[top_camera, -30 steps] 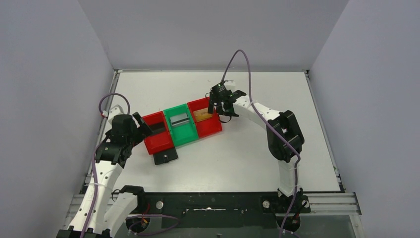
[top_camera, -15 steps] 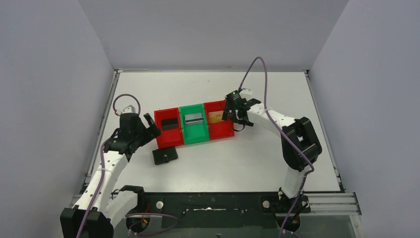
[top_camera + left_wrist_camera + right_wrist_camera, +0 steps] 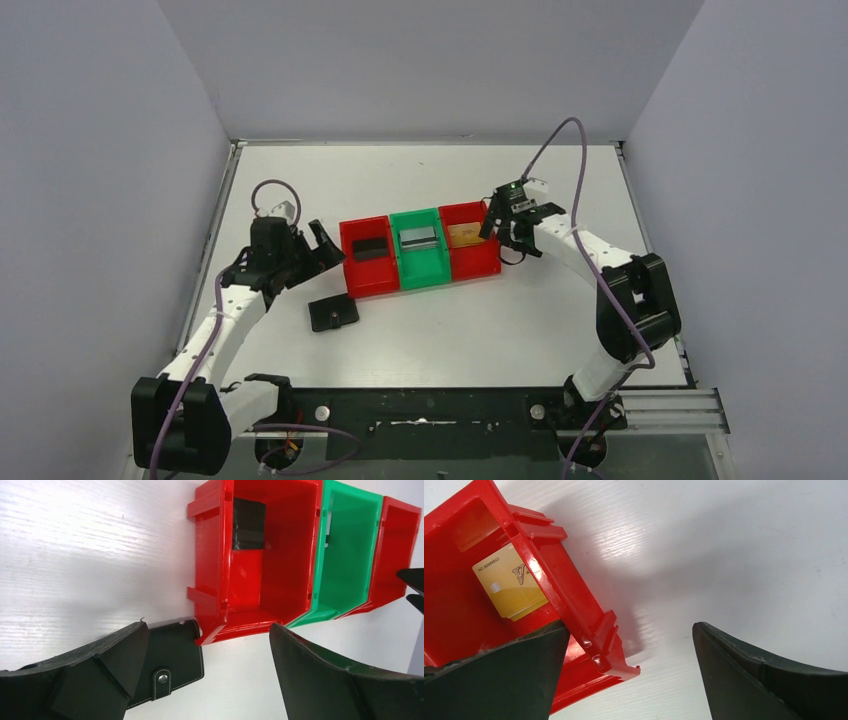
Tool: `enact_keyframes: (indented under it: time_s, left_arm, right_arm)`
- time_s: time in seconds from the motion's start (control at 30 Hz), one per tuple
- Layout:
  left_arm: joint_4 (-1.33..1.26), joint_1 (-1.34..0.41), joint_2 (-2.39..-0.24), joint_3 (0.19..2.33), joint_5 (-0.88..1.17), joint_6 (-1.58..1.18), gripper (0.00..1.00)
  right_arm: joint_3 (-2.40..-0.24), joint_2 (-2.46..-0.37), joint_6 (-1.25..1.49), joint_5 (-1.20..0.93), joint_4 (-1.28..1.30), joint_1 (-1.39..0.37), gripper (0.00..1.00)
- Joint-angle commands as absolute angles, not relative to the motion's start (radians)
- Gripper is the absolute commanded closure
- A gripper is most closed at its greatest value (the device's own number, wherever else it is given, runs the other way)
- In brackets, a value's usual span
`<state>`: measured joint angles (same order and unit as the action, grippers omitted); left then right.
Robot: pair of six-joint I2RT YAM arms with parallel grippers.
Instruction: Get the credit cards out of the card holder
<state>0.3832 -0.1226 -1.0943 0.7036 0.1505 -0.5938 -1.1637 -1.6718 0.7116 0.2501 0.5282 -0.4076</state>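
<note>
"On the table, where does the card holder lie?"

"The card holder (image 3: pixel 333 312) is folded shut on the near side of the left red bin (image 3: pixel 372 282), by that bin's near-left corner. My left wrist view shows it close against the corner; whether it touches, I cannot tell. Its long axis runs roughly across the table (image 3: pixel 450 330), a little tilted."

"And the cards?"

"All three look to be out of it. The black card (image 3: pixel 368 248) is in the left red bin, the silver card (image 3: pixel 418 238) in the green bin (image 3: pixel 425 268), and the gold card (image 3: pixel 463 234) in the right red bin (image 3: pixel 475 262)."

"Which hand is nearer the holder?"

"My left hand (image 3: pixel 310 250). Its fingers are spread and hold nothing, and it hovers at the left end of the bin row. The holder lies just toward my base from it. My right hand (image 3: pixel 502 228), also spread and empty, is beside the right red bin, well apart from the holder. If the holder needs checking, I judge the left arm should draw back toward the near edge and close across its short side."
</note>
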Motion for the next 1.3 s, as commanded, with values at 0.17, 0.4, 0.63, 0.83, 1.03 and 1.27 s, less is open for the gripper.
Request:
enact_keyframes:
  time_s: [0.17, 0.4, 0.63, 0.83, 1.03, 1.27]
  left_arm:
    - [0.158, -0.138, -1.202, 0.742, 0.352, -0.591, 0.11]
    - [0.131, -0.172, -1.334, 0.818, 0.337, -0.586, 0.11]
    - [0.073, -0.206, -1.426, 0.865, 0.346, -0.608, 0.12]
    - [0.054, -0.254, -1.494, 0.923, 0.338, -0.607, 0.12]
    - [0.101, -0.248, -1.441, 0.923, 0.232, -0.591, 0.09]
    - [0.385, -0.225, -1.232, 0.871, -0.213, -0.624, 0.05]
  right_arm:
    - [-1.117, -1.519, 0.643, 0.090, 0.447, -0.355, 0.02]
    - [-1.020, -1.348, 0.646, -0.027, 0.402, -0.354, 0.02]
    - [-0.825, -1.127, 0.739, -0.085, 0.383, -0.356, 0.02]
    - [-0.685, -0.960, 0.814, -0.120, 0.393, -0.364, 0.02]
    - [-0.618, -0.895, 0.860, -0.149, 0.411, -0.372, 0.02]
    - [-0.585, -0.855, 0.921, -0.111, 0.386, -0.462, 0.02]
